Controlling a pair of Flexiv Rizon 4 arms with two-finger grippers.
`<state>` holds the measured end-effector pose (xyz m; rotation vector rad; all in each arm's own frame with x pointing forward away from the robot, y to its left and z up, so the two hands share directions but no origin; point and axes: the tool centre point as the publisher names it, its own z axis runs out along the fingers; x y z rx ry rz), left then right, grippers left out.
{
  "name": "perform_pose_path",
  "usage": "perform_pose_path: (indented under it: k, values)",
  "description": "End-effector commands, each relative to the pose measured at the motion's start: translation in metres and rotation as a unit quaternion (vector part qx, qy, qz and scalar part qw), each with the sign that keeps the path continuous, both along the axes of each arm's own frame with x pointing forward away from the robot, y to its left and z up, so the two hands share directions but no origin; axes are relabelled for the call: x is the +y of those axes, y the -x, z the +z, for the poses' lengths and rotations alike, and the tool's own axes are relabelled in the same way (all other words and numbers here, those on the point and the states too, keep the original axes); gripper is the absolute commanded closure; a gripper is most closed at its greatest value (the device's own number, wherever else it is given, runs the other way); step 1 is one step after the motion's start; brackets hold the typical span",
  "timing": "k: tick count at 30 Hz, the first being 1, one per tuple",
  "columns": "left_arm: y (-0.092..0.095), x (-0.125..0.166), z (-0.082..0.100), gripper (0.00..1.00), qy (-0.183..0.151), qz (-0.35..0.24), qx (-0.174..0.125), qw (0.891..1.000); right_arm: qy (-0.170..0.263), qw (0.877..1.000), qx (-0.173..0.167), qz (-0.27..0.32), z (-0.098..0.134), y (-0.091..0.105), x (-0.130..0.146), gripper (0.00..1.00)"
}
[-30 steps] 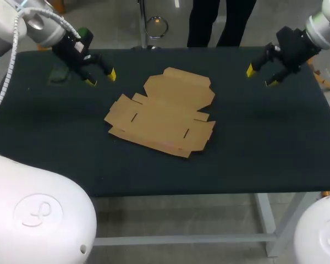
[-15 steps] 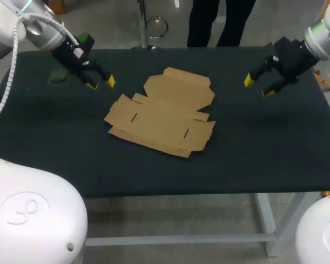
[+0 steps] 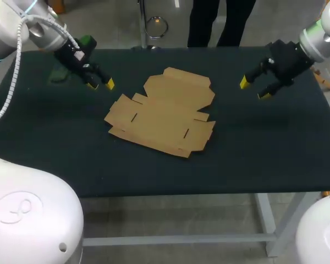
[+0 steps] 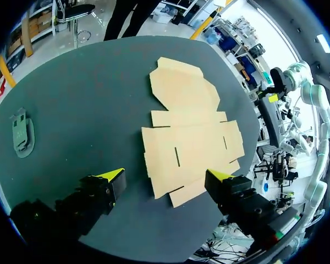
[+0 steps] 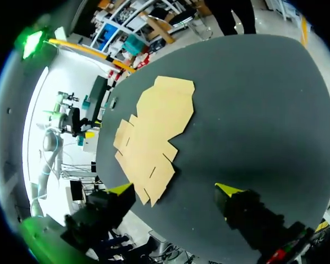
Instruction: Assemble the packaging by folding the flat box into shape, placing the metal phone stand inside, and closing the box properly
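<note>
head view: the left claw [image 3: 100, 84] hangs over the dark table [image 3: 275, 148], fingers apart, gripping nothing. the flat box [image 3: 162, 113] lies unfolded on the table, near this claw. the right claw [image 3: 254, 89] hangs to the right of the flat box, fingers also apart.

left wrist view: the flat box lies ahead of the left claw, its near edge between the 2 yellow tips. the phone stand [image 4: 21, 132] lies beside the claw, well apart from the flat box.

right wrist view: the flat box lies ahead of the right claw, off toward 1 finger.

Matt brown cardboard flat box [image 3: 161, 113], dark matt cloth-like table top [image 3: 264, 143], dull grey-green phone stand [image 4: 22, 132]
</note>
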<state>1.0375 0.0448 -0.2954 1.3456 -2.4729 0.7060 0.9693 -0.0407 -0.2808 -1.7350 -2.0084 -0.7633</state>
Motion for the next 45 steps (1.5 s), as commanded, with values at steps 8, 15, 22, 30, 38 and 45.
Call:
perform_pose_path:
  k: [8, 15, 22, 30, 38, 45]
  values:
    - [-0.036, -0.002, -0.041, 0.0, 0.024, -0.053, 0.041, 0.997, 0.013, 1.0, 0.016, 0.003, -0.003, 0.006, 0.013, 0.0]
    - [-0.032, -0.007, -0.058, 0.0, 0.024, -0.066, 0.037, 0.997, 0.008, 1.0, 0.022, 0.005, -0.008, 0.007, 0.016, 0.0]
    - [-0.025, -0.011, -0.073, 0.04, 0.023, -0.078, 0.016, 0.997, 0.007, 0.999, 0.03, 0.013, -0.011, 0.006, 0.02, 0.0]
    - [-0.02, -0.02, -0.085, 0.18, 0.033, -0.083, 0.014, 0.996, 0.01, 0.999, 0.034, 0.021, -0.014, 0.005, 0.022, 0.0]
    - [-0.016, -0.033, -0.091, 0.44, 0.023, -0.07, 0.026, 0.997, 0.008, 0.999, 0.04, 0.023, -0.018, 0.003, 0.023, 0.0]
    - [-0.01, -0.037, -0.093, 1.0, 0.018, -0.038, 0.034, 0.999, 0.006, 0.999, 0.041, 0.025, -0.019, 0.003, 0.022, 0.0]
